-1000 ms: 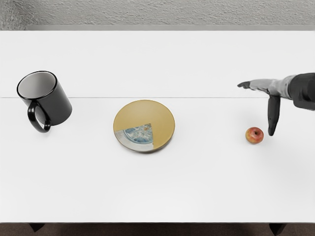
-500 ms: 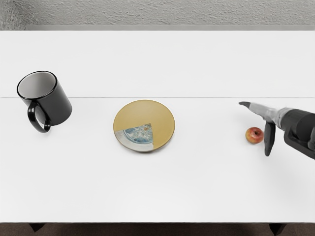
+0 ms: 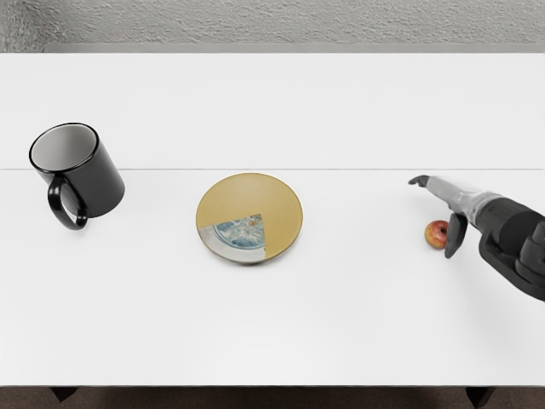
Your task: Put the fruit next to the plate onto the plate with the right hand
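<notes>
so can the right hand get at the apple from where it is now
Probably yes. The right hand is open right beside the apple, partly overlapping its right edge in this view, and nothing lies between them. Whether they touch can't be told.

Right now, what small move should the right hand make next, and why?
Probably curl the right hand around the apple: it is open, one finger beside the apple, which sits on the table, apart from the plate.
</notes>
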Controlling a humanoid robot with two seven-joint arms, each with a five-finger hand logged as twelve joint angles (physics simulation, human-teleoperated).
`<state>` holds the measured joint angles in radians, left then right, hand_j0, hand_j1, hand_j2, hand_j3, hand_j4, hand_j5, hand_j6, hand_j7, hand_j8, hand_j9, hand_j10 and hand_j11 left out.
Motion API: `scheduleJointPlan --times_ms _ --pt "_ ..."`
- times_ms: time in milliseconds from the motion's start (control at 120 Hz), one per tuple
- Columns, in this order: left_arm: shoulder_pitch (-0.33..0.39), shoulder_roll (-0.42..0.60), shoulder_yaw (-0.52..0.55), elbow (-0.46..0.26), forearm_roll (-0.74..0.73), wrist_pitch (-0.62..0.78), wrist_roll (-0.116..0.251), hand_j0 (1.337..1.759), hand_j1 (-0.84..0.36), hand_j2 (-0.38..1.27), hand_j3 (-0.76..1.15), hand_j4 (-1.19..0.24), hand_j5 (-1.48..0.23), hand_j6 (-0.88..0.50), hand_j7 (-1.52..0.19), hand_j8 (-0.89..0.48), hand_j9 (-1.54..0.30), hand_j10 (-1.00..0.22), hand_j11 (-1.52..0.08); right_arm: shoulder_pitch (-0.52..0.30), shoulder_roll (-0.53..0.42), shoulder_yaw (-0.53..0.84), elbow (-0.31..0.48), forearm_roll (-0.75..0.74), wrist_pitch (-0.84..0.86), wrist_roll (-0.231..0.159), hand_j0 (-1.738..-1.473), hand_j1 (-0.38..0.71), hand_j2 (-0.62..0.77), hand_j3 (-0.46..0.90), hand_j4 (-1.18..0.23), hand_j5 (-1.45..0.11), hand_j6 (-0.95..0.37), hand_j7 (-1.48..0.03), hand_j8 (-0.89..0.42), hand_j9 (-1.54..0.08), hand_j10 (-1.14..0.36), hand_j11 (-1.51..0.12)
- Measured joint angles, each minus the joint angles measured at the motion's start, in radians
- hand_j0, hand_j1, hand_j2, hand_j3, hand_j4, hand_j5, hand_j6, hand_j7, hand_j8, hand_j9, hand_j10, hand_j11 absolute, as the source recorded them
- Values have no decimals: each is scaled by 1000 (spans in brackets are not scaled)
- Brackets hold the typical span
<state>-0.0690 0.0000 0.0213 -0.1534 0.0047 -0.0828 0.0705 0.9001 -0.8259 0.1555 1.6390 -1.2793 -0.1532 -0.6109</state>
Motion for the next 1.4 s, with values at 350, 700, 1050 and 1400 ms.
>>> scheduleJointPlan --times_ms 350,700,1050,1400 --pt "0 0 0 0 0 0 0 1658 339 2 0 -9 -11 -9 -11 -9 -11 -9 -11 -33 7 -12 -6 -70 1 0 -1658 -177 -25 0 -153 -191 -156 -190 -154 -191 -152 -190" --pt "0 0 0 0 0 0 0 1658 339 2 0 -9 -11 -9 -11 -9 -11 -9 -11 -45 9 -12 -3 -124 12 0 -1658 -192 -22 0 -140 -174 -143 -173 -141 -174 -139 -174" --pt "0 0 0 0 0 0 0 1658 339 2 0 -9 -11 -9 -11 -9 -11 -9 -11 -46 -20 -11 39 -129 13 0 -1658 -197 -22 0 -136 -169 -139 -168 -137 -169 -135 -169" --pt "0 0 0 0 0 0 0 1658 339 2 0 -9 -11 -9 -11 -9 -11 -9 -11 -47 -38 -6 52 -129 13 0 -1658 -139 -31 0 -185 -232 -188 -231 -186 -232 -184 -231"
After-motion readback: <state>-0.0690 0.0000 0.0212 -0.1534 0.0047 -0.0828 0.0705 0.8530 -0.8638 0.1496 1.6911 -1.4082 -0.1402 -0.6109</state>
